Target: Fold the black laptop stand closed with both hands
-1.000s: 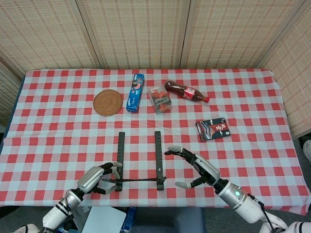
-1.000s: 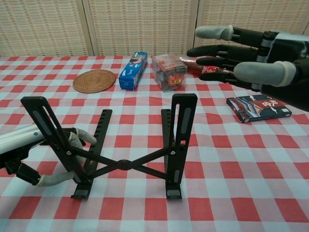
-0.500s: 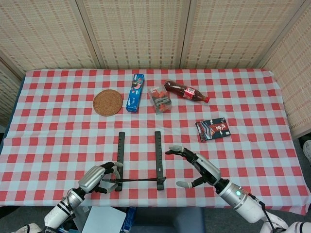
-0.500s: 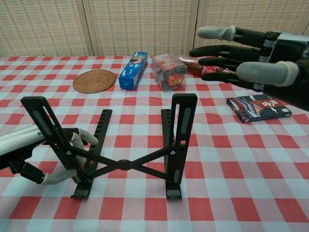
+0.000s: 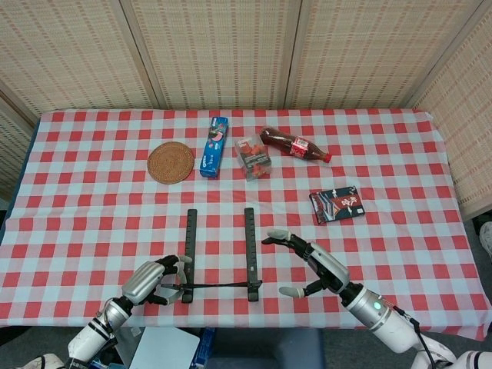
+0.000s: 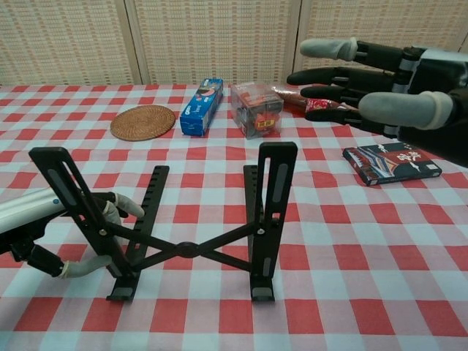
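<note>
The black laptop stand (image 6: 191,219) sits opened out near the table's front edge, at about six o'clock on the checked cloth (image 5: 400,231), its two uprights raised and joined by crossed struts. The left hand (image 5: 154,280) is at the stand's nine o'clock side with its fingers (image 6: 110,213) curled around the left upright, so it appears to grip that leg, though how firmly cannot be told. The right hand (image 5: 311,265) hovers at the stand's three o'clock, fingers spread and holding nothing, clear of the right upright. The fold looks barely begun, since only one side is secured. The main risk from here is a one-sided push: if the right hand presses the free upright inward while the left grip is loose, the whole stand could slide or pivot on the cloth rather than collapse. Fingers curled near the crossing struts might also be caught as the legs scissor together. Farther back, at twelve o'clock, a blue box (image 5: 214,146) and a cola bottle (image 5: 296,145) lie well apart from the work
</note>
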